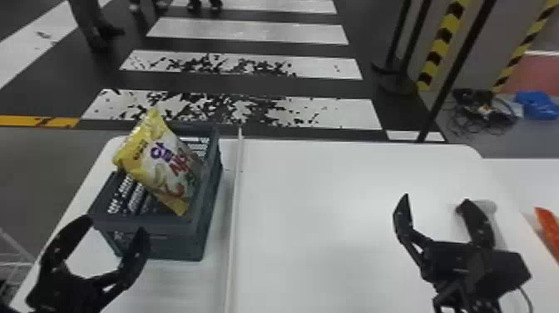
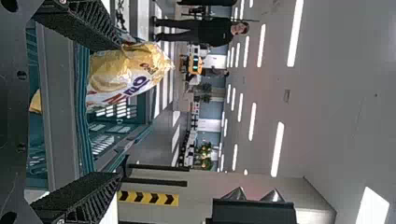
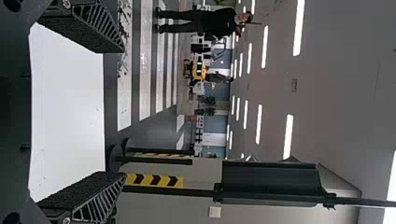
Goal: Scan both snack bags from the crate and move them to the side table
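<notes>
Head view: one snack bag [image 1: 168, 166] stands in the crate [image 1: 170, 239], left of frame. Its long axis slants from upper left to lower right, yellow top end toward upper left, above the rim; printed face toward the right. Lower end by the crate's near right corner.

Crate's right wall lies just beside the raised strip [image 1: 235, 199], narrow gap between. From the strip, a broad stretch of white bench [image 1: 316, 191] runs to the right claw [image 1: 434, 202], lower right. Bench's far edge crosses mid-frame.

Left claw [image 1: 115, 224]: lower left, at the crate's near side, fingers apart; contact with crate cannot be told. Right claw: fingers apart, over the bench. Orange object [image 1: 548, 227] at right edge.
</notes>
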### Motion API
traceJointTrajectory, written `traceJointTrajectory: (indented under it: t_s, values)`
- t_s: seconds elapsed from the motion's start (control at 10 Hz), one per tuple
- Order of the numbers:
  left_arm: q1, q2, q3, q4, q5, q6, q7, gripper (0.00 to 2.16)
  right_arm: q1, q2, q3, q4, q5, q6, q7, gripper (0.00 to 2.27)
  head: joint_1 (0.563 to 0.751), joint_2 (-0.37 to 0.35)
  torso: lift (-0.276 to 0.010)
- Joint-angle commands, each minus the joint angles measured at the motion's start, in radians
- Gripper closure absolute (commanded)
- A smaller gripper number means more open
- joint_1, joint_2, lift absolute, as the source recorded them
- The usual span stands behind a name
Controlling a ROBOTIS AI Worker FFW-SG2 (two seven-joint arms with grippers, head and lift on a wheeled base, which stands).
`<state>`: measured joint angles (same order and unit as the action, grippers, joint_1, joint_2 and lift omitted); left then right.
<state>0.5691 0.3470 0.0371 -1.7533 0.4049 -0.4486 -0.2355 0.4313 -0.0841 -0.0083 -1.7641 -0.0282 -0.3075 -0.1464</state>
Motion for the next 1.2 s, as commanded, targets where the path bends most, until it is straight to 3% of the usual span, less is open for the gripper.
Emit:
traceJointTrajectory:
  t_s: [0.0,0.3,0.5,0.8,1.1]
  values:
    - [0.0,0.0,-0.003,-0.003,-0.002,0.0,0.001,0.03,0.03,0.023,0.03,0.003,0.019,-0.037,-0.007,0.05,0.695,-0.001,-0.099]
    - [0.005,-0.003,-0.016,-0.034,-0.003,0.003,0.005,0.03,0.07,0.053,0.06,0.048,0.031,-0.123,-0.039,0.05,0.695,0.047,-0.099]
    - [0.029,0.0,-0.011,-0.118,-0.006,0.034,0.004,0.03,0.075,0.055,0.065,0.057,0.031,-0.126,-0.039,0.05,0.695,0.045,-0.099]
    - [0.02,0.02,0.087,-0.262,0.018,0.279,-0.002,0.03,0.073,0.055,0.071,0.077,0.031,-0.123,-0.039,0.05,0.695,0.032,-0.099]
    - [-0.083,0.044,0.167,-0.276,0.038,0.528,0.002,0.05,0.069,0.053,0.071,0.092,0.028,-0.123,-0.038,0.05,0.695,0.075,-0.099]
